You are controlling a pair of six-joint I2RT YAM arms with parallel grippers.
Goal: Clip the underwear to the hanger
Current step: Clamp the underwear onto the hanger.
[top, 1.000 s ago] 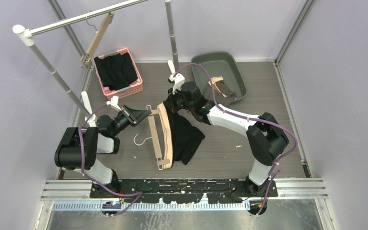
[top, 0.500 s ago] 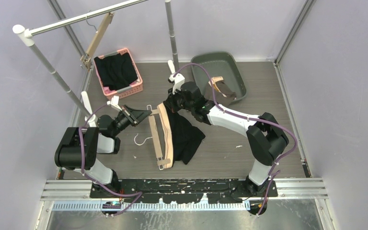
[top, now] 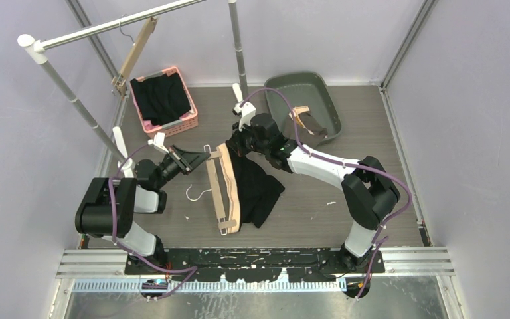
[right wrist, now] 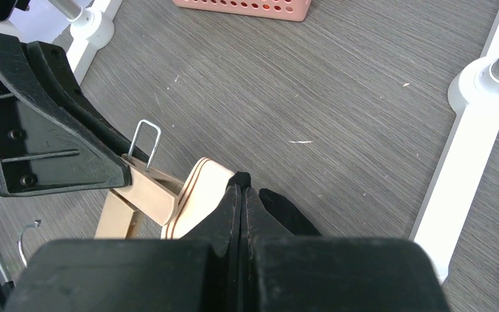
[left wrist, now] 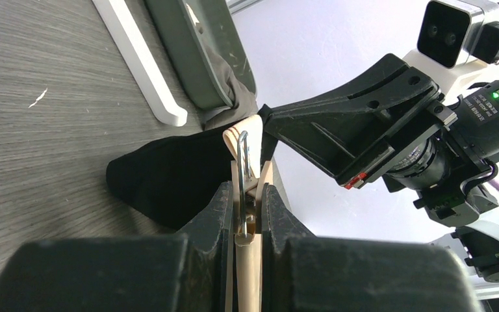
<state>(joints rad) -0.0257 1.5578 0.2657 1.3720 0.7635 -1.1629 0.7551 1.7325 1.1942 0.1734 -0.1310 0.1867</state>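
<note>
hanger (top: 216, 193): pale wood, lying flat | underwear (top: 259, 189): black, crumpled, touching hanger

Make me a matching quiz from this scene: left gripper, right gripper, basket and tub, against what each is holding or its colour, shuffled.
1 left gripper
2 right gripper
3 basket
4 tub

A pink, full of black clothes
B shut on black underwear
C grey
D shut on the wooden hanger

Pairs: 1-D, 2-B, 3-A, 4-C

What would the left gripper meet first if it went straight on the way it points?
Beyond the hanger clip it grips, the left gripper would probably first meet the underwear waistband, pinched by the right gripper; depth is unclear.
</note>
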